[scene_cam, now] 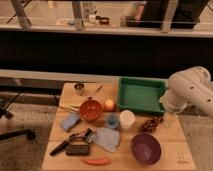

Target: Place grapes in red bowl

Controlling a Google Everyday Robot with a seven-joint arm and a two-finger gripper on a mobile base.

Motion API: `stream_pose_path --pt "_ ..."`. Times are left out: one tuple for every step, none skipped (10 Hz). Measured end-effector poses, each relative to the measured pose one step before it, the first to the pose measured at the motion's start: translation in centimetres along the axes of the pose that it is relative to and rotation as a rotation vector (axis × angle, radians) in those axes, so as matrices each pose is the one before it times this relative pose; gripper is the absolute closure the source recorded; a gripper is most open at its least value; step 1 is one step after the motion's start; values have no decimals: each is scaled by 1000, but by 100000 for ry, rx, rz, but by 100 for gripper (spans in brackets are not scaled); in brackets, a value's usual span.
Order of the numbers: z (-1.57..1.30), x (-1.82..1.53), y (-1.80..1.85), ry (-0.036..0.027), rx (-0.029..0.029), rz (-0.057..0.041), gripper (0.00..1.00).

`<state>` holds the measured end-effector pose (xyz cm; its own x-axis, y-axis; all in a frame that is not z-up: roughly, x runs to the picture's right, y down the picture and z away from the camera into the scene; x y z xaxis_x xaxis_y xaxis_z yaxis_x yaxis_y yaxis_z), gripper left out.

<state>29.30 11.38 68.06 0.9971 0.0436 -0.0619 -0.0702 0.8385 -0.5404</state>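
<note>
The grapes (151, 124), a small dark red-purple bunch, lie on the wooden table (175, 150) at the right, between the white cup (127, 120) and my arm. The red bowl (90, 110) stands left of the middle, about a third of the table's width from the grapes, and I see nothing in it. My white arm (189, 90) comes in from the right. My gripper (168, 118) hangs below it, low over the table just right of the grapes, and I cannot tell whether it touches them.
A green tray (141, 95) sits at the back right. A dark purple bowl (146, 148) is in front of the grapes. An orange-peach fruit (109, 104), blue cup (112, 121), grey cloth (106, 138), carrot (96, 161), blue sponge (70, 122) and metal cup (79, 89) lie around the red bowl.
</note>
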Motion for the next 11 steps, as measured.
stream_pose_path --pt "5 -4 -10 53 14 -55 20" --pt "225 96 23 -54 -167 110 20" --pt "208 145 -20 -231 43 -164 20" --pt "297 179 -20 -534 111 -503 20" --pt "291 195 29 -488 129 -920 20" --pt "260 237 36 -533 126 -1045 20" --pt "169 266 -13 -314 142 -940 20" --pt "158 140 33 -297 93 -1151 20" --pt "177 95 89 -459 130 -1095 20" --pt "253 55 188 -323 173 -1478 20" --pt "304 -28 148 -374 212 -1588 20"
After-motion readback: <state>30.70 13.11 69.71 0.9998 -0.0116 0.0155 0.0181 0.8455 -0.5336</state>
